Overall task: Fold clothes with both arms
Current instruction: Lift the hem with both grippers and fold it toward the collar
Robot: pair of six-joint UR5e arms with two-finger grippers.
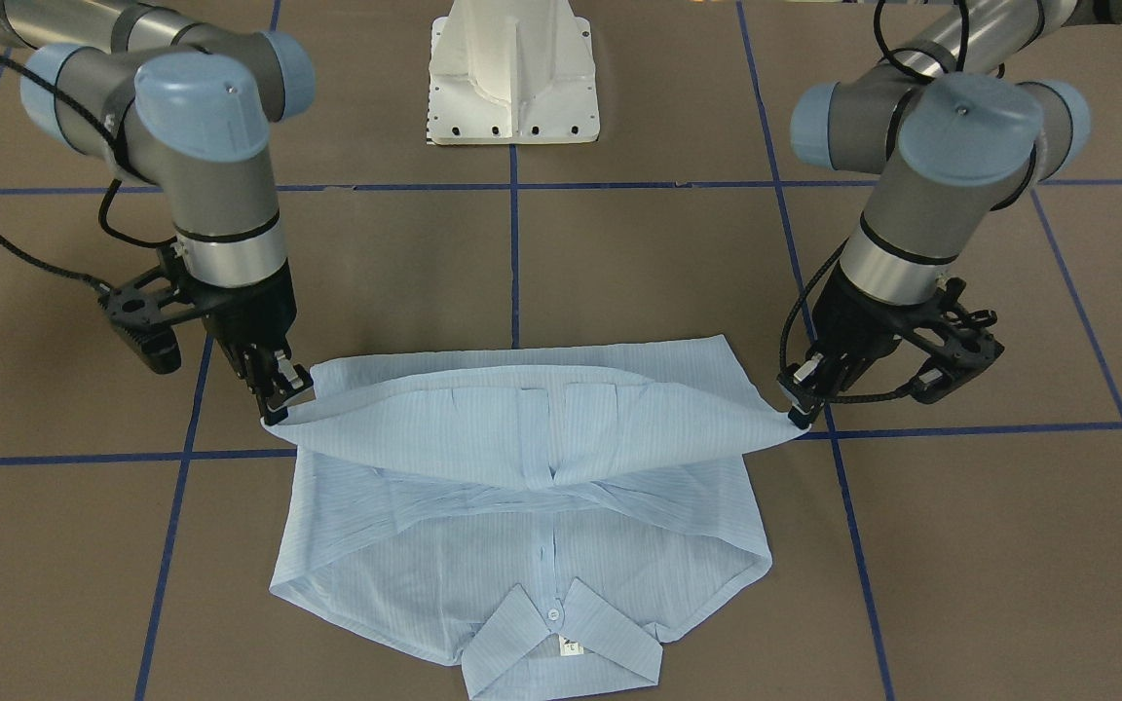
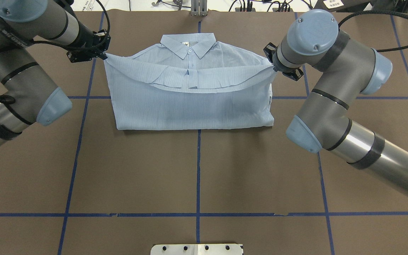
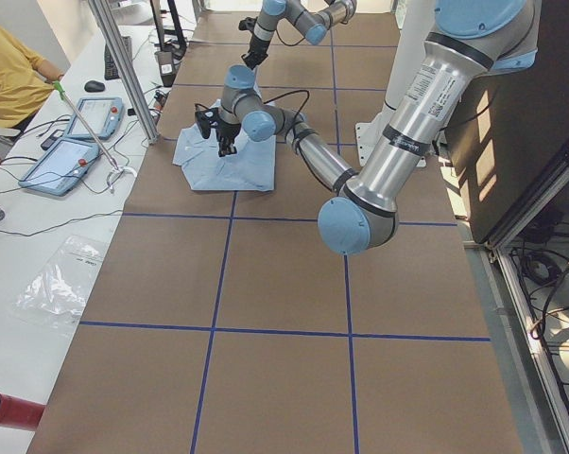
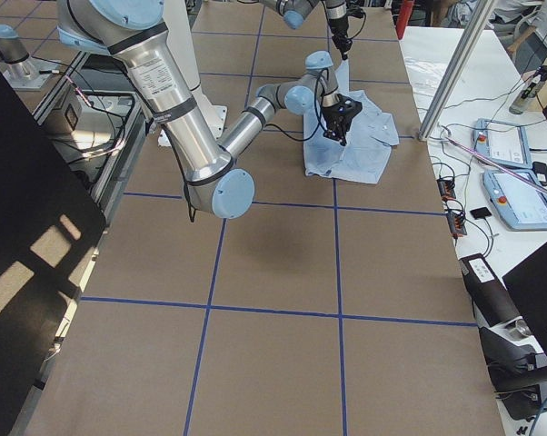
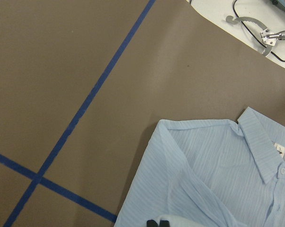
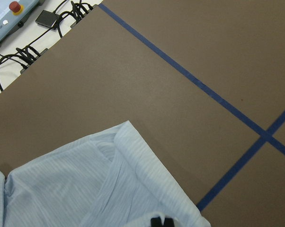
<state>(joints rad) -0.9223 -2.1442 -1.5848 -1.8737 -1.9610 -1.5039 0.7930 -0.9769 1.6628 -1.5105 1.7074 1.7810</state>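
The light blue shirt (image 1: 522,545) lies on the brown table with its collar (image 2: 190,46) on the far side from the robot's base. Its lower part is folded up, and the hem hangs as a sagging band between both grippers, a little above the chest. My left gripper (image 2: 103,55) is shut on one hem corner; in the front-facing view it shows at the right (image 1: 800,417). My right gripper (image 2: 273,67) is shut on the other corner (image 1: 274,409). The left wrist view shows the shirt (image 5: 218,179) below, and so does the right wrist view (image 6: 85,189).
The white pedestal base (image 1: 512,78) stands at the robot's side of the table. Blue tape lines (image 2: 198,170) cross the brown tabletop. Beyond the table's far edge lie cables and control pendants (image 3: 77,132), and an operator in yellow (image 3: 10,76) sits there.
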